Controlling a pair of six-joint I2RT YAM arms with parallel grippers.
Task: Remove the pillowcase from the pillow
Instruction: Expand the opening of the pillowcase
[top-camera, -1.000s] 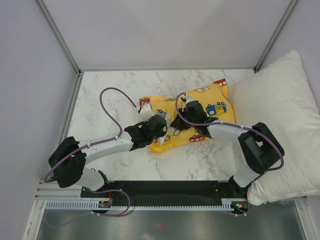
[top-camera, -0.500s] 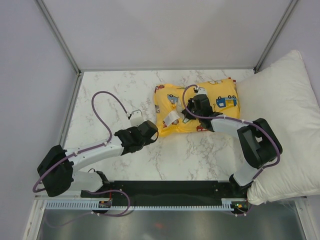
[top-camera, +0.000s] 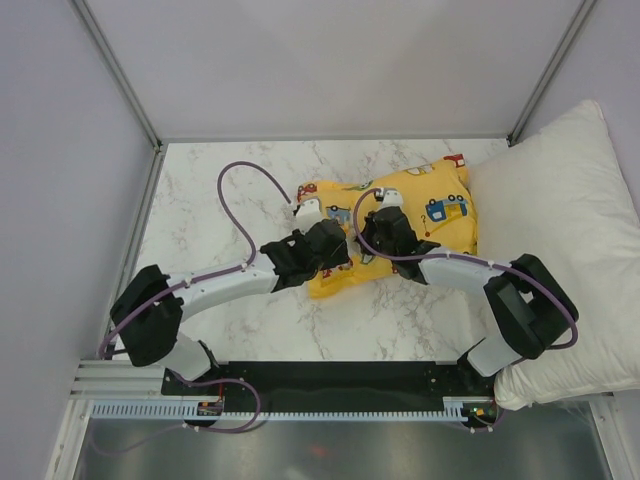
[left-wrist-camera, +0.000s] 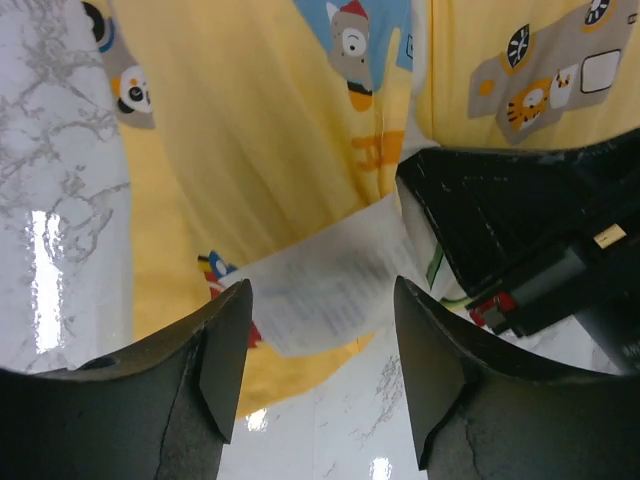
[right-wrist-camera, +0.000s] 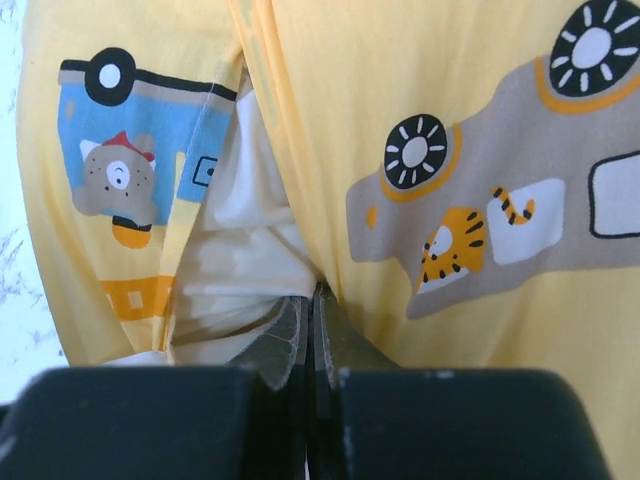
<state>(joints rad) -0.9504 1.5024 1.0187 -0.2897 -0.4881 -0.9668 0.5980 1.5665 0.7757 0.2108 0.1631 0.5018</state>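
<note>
- Right gripper (right-wrist-camera: 311, 315): tips pressed together on the hem of the pillowcase (top-camera: 420, 215), right at its opening. The cream pillow (right-wrist-camera: 245, 250) shows in the slit just beside them.
- Left gripper (left-wrist-camera: 320, 300): jaws spread, holding nothing, hovering over the white care label (left-wrist-camera: 335, 265) at the case's near-left corner.
- Cased pillow lies mid-table, slightly right, its far-right corner touching the big white pillow (top-camera: 560, 220).
- Risk: left jaws close on the label alone, so the tag tears or slips and the case doesn't move.
- Risk: left bites too deep and catches case plus pillow, so both arms drag the bundle with no separation.
- Risk: the right pinch looks thin, only the hem, so it could pop off under pull.
- Risk: the grippers are nearly touching; the right one's black body sits just beside the left's right finger (left-wrist-camera: 425, 350), so closing or twisting may clash.
- Room: bare marble table (top-camera: 230, 190) to the left and near side, good for pulling that way. The right is blocked by the white pillow, and the far edge meets the wall.
- Left arm's purple cable (top-camera: 232, 190) loops high over the open side; watch for snagging.
</note>
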